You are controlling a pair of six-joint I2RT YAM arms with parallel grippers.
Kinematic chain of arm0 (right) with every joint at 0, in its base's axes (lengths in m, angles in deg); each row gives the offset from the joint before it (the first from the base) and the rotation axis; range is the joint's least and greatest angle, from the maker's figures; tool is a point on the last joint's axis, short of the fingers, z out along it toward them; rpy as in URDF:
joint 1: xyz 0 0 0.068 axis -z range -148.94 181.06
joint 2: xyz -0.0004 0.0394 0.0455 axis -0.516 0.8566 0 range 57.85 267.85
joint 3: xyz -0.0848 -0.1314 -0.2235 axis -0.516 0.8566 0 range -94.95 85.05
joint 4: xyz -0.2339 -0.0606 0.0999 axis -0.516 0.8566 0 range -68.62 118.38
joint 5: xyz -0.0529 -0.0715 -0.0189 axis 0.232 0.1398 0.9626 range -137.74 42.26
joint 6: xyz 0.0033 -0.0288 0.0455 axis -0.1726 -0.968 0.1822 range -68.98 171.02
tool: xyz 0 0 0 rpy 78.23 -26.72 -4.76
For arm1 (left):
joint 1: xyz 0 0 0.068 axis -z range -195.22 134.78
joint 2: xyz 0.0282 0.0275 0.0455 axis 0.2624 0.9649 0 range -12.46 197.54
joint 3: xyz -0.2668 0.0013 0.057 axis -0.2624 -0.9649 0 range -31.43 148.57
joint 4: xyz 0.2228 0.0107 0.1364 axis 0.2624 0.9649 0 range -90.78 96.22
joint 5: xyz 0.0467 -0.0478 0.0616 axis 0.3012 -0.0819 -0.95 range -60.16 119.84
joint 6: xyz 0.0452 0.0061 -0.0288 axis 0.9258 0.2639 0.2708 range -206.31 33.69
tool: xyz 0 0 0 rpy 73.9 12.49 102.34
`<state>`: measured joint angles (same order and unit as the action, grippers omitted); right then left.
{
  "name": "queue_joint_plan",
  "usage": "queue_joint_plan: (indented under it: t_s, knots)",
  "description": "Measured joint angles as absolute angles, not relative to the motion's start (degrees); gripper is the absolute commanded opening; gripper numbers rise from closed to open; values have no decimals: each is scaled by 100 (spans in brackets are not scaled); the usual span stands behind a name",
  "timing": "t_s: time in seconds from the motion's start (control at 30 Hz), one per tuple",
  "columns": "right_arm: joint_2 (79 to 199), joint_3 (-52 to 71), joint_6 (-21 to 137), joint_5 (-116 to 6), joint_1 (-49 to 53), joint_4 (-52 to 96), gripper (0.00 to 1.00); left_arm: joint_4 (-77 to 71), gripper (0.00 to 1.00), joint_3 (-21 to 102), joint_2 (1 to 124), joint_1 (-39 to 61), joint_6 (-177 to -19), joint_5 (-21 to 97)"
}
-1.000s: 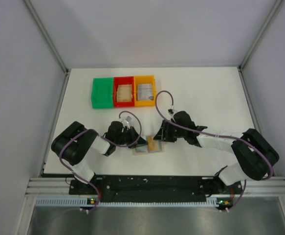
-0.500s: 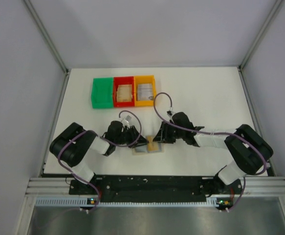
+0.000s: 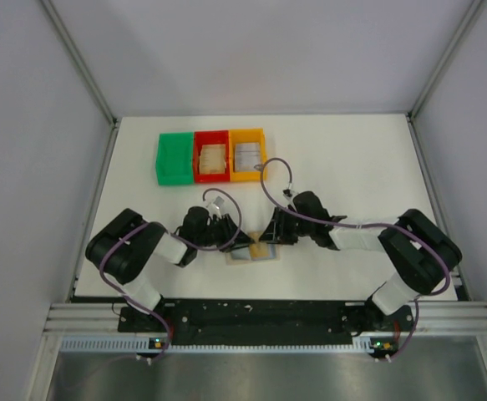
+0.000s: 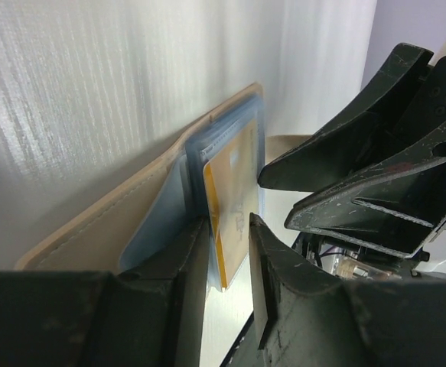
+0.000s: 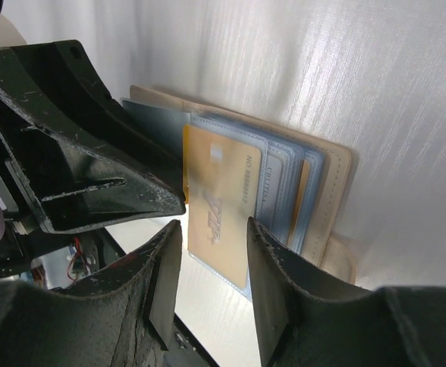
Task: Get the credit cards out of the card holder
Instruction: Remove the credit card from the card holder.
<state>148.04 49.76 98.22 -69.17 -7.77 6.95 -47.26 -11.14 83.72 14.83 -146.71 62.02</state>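
The left pincer (image 4: 226,223) is released, its black fingers parted on either side of one end of a tan-yellow credit card (image 4: 236,183), though I cannot tell whether they touch it. That card sits in the open tan leather-like card holder with blue-grey lining (image 4: 108,233), which lies flat on the white table (image 3: 352,159) between the arms. The right pincer (image 5: 213,224) faces it, also parted and grasping nothing.

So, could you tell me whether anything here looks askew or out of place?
Only the yellow card: it sticks partway out of its pocket in the open wallet. Nothing looks spilled or damaged.
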Motion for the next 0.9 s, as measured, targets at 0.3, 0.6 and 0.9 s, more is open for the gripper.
queue_joint_plan:
  t_s: [0.3,0.6,0.9]
  knots:
    - [14813,4976,9824,-6928,-777,675,40,-4925,3,-1265,8374,1463,-14795,6202]
    - [14813,4978,9833,-6932,-750,675,40,-5758,0,-1453,8698,1365,-15086,6390]
    - [14798,5066,9870,-6974,-617,531,36,-6472,0,-1612,8907,1328,-15296,6502]
